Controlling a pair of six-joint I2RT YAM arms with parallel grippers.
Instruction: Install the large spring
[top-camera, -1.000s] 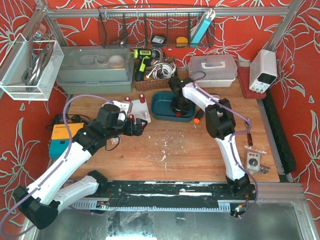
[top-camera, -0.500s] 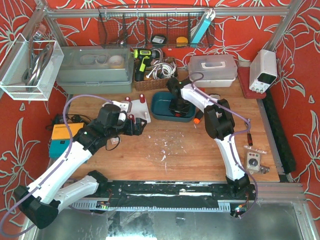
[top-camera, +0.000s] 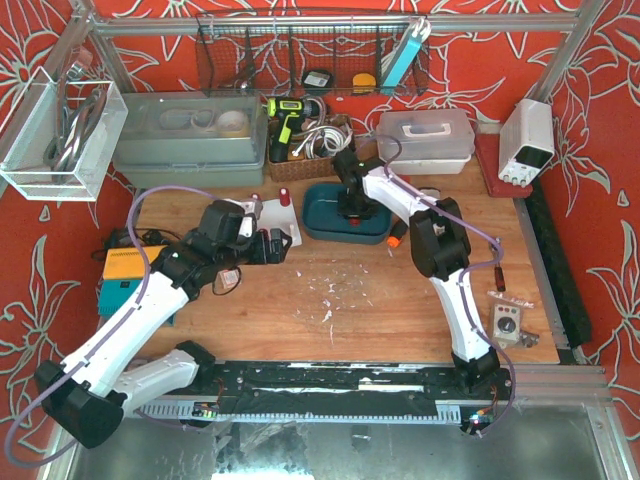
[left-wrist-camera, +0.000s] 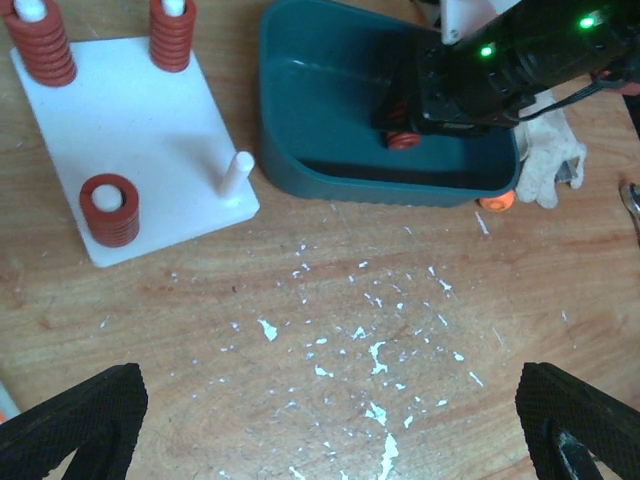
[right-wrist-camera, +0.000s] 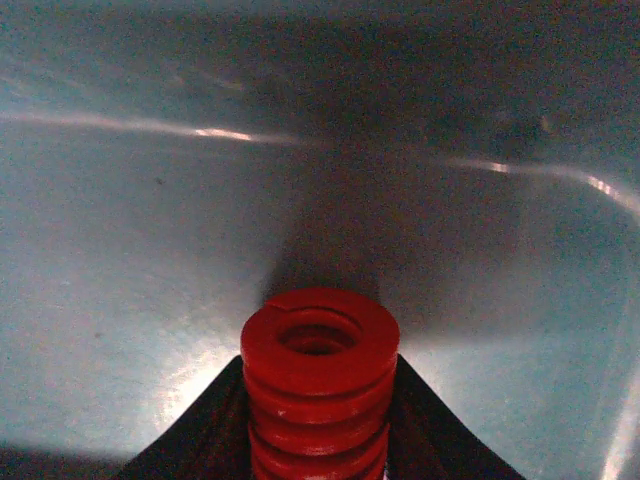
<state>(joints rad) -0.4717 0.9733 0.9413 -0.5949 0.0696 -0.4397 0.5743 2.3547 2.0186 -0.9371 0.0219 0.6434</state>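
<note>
A white base plate (left-wrist-camera: 140, 130) carries three red springs (left-wrist-camera: 110, 210) on pegs and one bare white peg (left-wrist-camera: 237, 172). In the top view the plate (top-camera: 288, 232) is partly hidden by my left arm. My right gripper (right-wrist-camera: 318, 420) is shut on a large red spring (right-wrist-camera: 318, 345), held upright inside the teal bin (right-wrist-camera: 150, 230). The left wrist view shows that spring (left-wrist-camera: 404, 139) under the right gripper (left-wrist-camera: 470, 85) in the bin (left-wrist-camera: 300, 150). My left gripper (left-wrist-camera: 325, 440) is open and empty above the bare wood, at the plate's front edge.
White flecks (left-wrist-camera: 375, 350) are scattered on the wooden table. An orange item (left-wrist-camera: 497, 201) and a white cloth (left-wrist-camera: 550, 165) lie by the bin's right end. Grey storage boxes (top-camera: 190, 140) and a basket (top-camera: 305, 160) line the back. A small metal part (top-camera: 508, 325) lies at the right.
My left arm has moved a little, covering more of the plate. My right gripper has shifted slightly toward the back of the bin with the spring.
</note>
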